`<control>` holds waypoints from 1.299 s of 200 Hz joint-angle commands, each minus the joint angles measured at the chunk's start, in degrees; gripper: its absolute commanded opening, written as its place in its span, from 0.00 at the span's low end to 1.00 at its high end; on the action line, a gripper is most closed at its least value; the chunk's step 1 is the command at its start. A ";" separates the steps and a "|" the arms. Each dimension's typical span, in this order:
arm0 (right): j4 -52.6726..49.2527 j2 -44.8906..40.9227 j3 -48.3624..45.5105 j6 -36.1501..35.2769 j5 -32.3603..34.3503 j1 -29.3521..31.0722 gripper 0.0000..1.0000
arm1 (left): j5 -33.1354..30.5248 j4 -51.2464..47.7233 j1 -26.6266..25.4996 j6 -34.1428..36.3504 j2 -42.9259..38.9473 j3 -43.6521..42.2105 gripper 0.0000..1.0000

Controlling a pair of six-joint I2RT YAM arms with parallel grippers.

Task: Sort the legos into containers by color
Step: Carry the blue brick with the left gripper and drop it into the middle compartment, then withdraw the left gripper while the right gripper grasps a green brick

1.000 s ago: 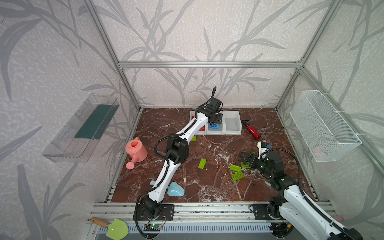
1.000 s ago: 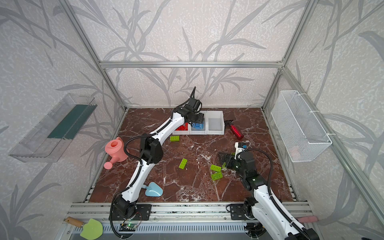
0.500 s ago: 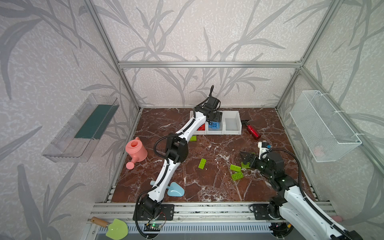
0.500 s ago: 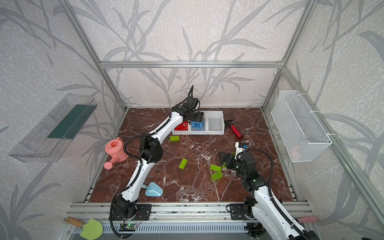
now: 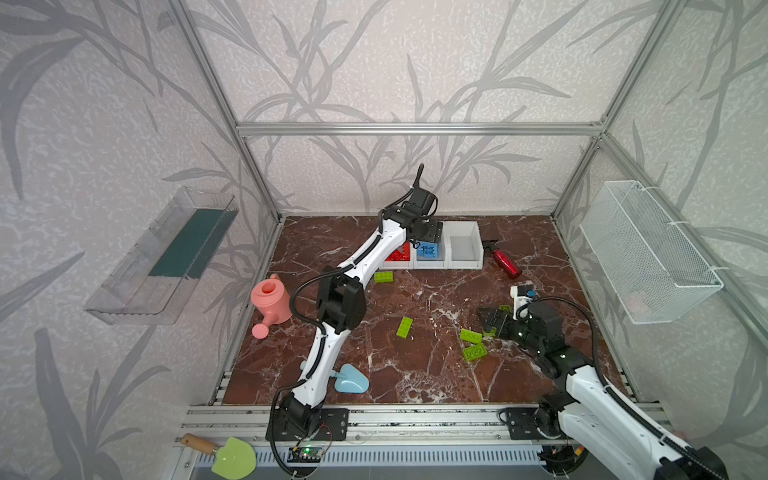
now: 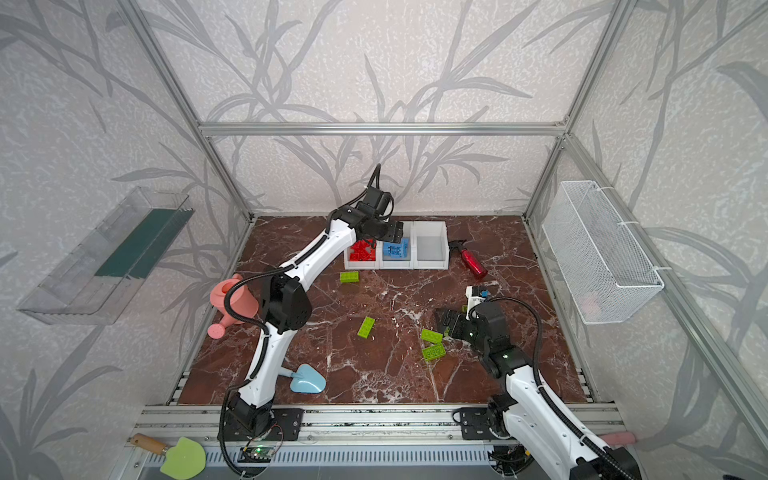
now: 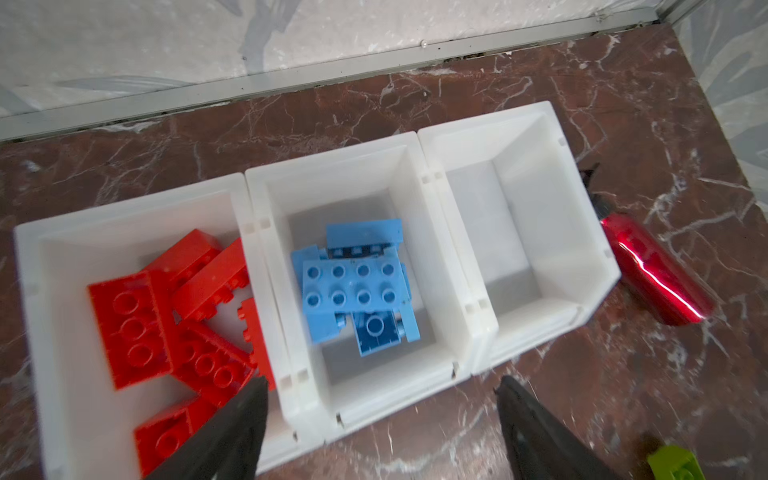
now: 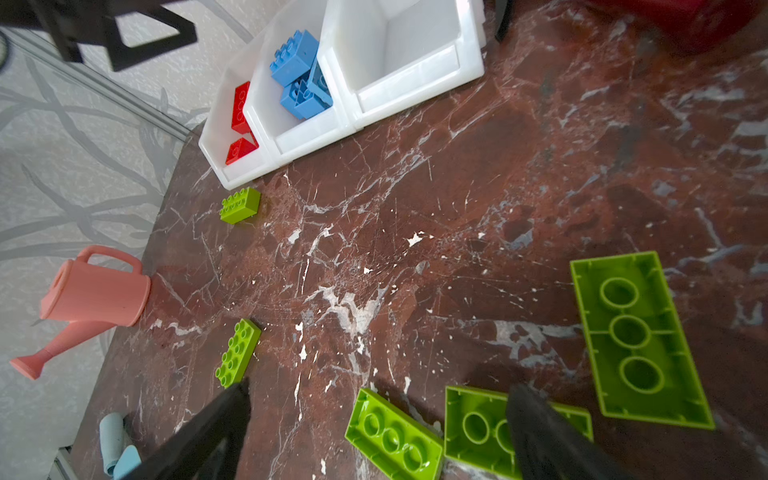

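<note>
Hovering right pincer [image 8: 380,388], jaws apart and empty, above a green lego [image 8: 392,432] toward the surface's [image 8: 457,208] front-right corner; its long axis spans my gap, so I'd turn the wrist first.

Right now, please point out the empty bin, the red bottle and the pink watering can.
empty bin [image 7: 534,208]: left wrist view, inner wall.
red bottle [image 5: 508,264]: in a top view, its body.
pink watering can [image 5: 272,301]: in a top view, its body.
</note>
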 commanded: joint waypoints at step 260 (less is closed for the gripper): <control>-28.04 26.07 21.56 1.26 17.37 20.67 0.92 | -10.91 5.96 -8.99 -20.17 -87.13 -85.08 0.87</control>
